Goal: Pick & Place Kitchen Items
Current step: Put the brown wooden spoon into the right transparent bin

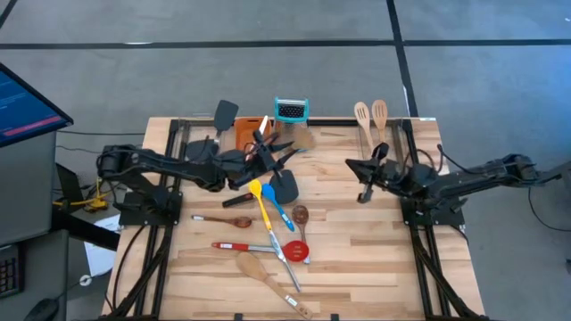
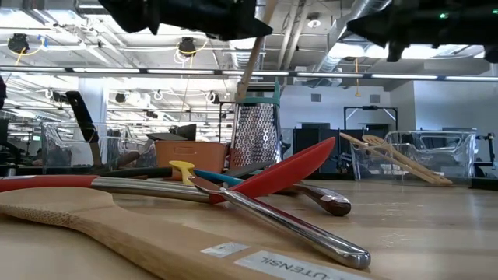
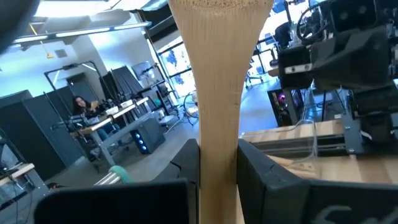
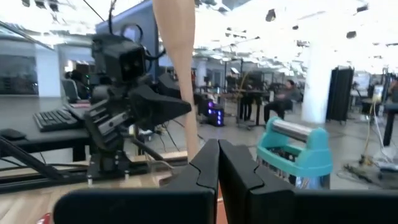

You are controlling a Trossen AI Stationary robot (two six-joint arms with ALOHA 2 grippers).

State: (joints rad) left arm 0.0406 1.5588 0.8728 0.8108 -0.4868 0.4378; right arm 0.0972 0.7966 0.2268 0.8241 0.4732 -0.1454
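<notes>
We have the left gripper (image 3: 217,168) clamped on a wooden spatula (image 3: 217,74), lifted above the table (image 1: 375,259) near the grater (image 1: 290,111), likely to carry it off. Our right gripper (image 4: 217,168) waits empty, fingers together. Other utensils (image 1: 268,241) lie heaped mid-table

Kitchen items scattered on a wooden table (image 1: 357,267).

- Two pale wooden utensils (image 1: 370,120), both slotted, side by side near the far edge toward the right corner.
- Black turner (image 1: 224,114) at the far edge, left of centre.
- Wooden spatula (image 3: 217,93) raised off the table, handle clamped between dark fingers.
- Mid-table cluster: yellow spoon (image 1: 259,198), blue spoon (image 1: 273,201), black turner (image 1: 285,185), small brown spoon (image 1: 302,215).
- Toward the near edge: red spoon (image 1: 297,251) with steel handle, large wooden spoon (image 1: 253,266).
</notes>
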